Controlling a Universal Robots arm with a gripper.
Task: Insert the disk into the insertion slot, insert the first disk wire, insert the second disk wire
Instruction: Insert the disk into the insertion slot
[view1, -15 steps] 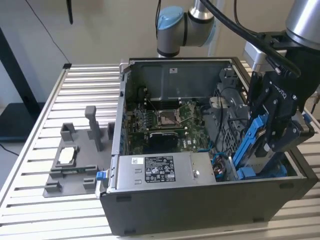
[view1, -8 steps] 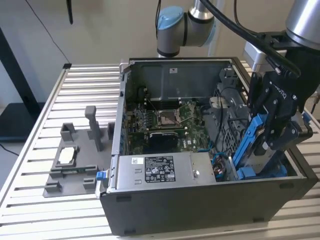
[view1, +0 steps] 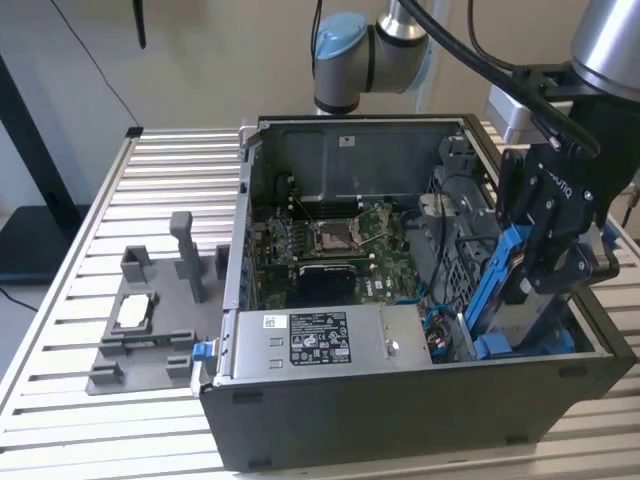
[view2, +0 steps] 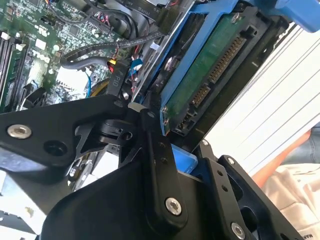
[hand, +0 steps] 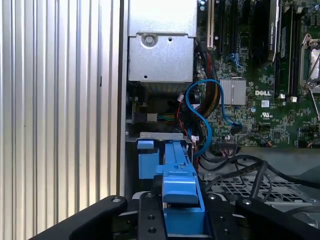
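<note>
Nearest in the exterior view is the dark wall of the computer case (view1: 400, 420), and at the case's end on the exterior view's right I see the arm (view1: 370, 50) reaching down from above, its gripper (view1: 555, 278) clamped on the disk (view1: 497, 290), which stands on edge, tilted, at the insertion slot (view1: 462, 275). In the second wrist view the black fingers (view2: 152, 145) pinch the disk's end, its green circuit board and connectors showing. In the first wrist view they flank the blue carrier just inside the case's side wall.
</note>
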